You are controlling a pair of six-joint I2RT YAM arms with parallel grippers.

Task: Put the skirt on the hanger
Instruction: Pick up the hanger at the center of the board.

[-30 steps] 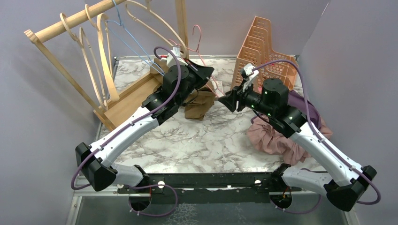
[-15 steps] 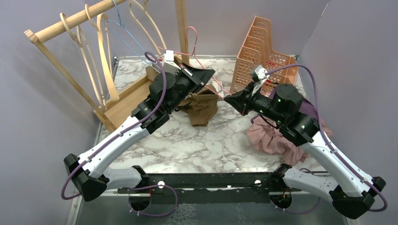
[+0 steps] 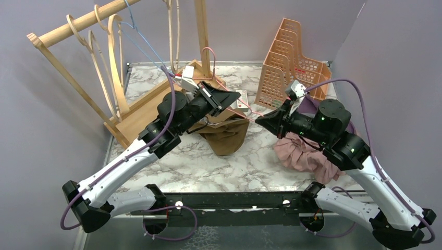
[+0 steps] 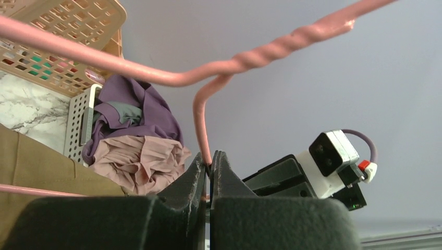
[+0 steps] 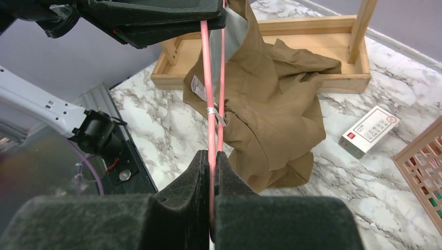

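A pink wire hanger is held in the air between my two grippers. The brown skirt hangs from it, its lower part bunched on the marble table. My left gripper is shut on the hanger wire below the twisted neck. My right gripper is shut on the hanger's lower wires, with the skirt draped just beyond its fingertips and a white label showing. In the left wrist view only a brown corner of the skirt shows.
A wooden rack with wooden hangers stands at the back left, its base tray behind the skirt. An orange file basket is at the back right. Pink cloth and purple cloth lie under my right arm. A white box lies on the marble.
My right gripper has shut on the hanger. Both arms have drawn nearer and higher, carrying the hanger away from the rack, and the skirt still hangs bunched below it.
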